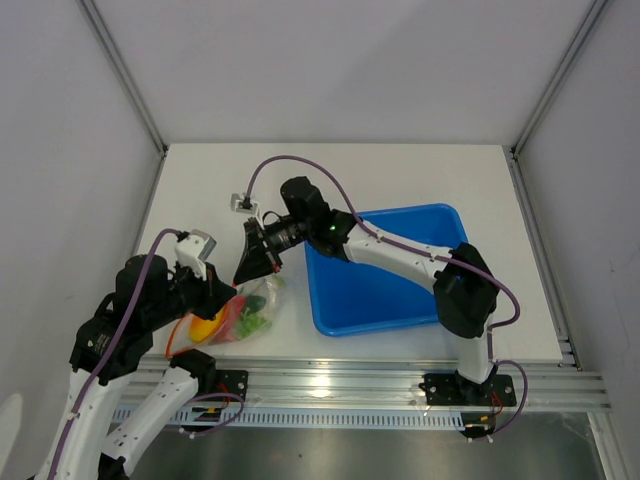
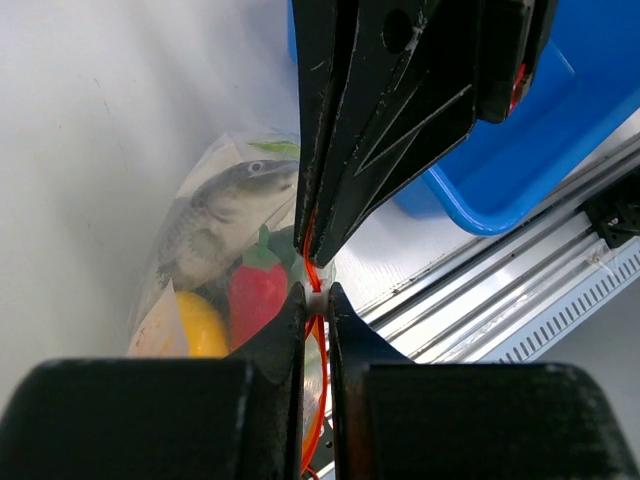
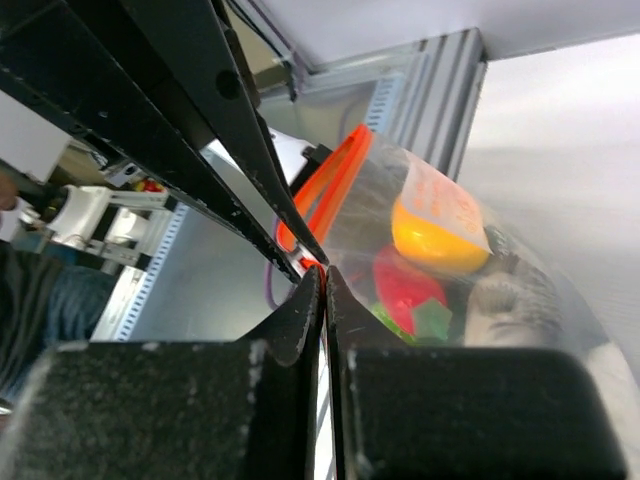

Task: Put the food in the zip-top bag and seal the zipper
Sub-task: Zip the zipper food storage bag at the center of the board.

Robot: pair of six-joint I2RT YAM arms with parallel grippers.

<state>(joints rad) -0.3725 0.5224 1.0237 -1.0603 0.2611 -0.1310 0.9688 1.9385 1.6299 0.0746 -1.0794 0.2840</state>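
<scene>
The clear zip-top bag (image 1: 248, 312) lies at the table's near left edge, holding the food: grey fish (image 2: 222, 205), red pepper (image 2: 256, 300), yellow squash (image 2: 196, 325) and green lettuce (image 2: 277, 148). My left gripper (image 2: 316, 292) is shut on the orange-red zipper (image 2: 320, 400) at the bag's mouth. My right gripper (image 3: 323, 272) is shut on the same zipper (image 3: 335, 185), tip to tip with the left one. In the top view the left gripper (image 1: 228, 295) and the right gripper (image 1: 250, 272) meet above the bag. The squash (image 3: 440, 235) and pepper (image 3: 405, 285) show through the plastic.
A blue rectangular tray (image 1: 385, 290) sits just right of the bag, under the right arm, and also shows in the left wrist view (image 2: 520, 150). The metal rail (image 1: 330, 380) runs along the table's near edge, close to the bag.
</scene>
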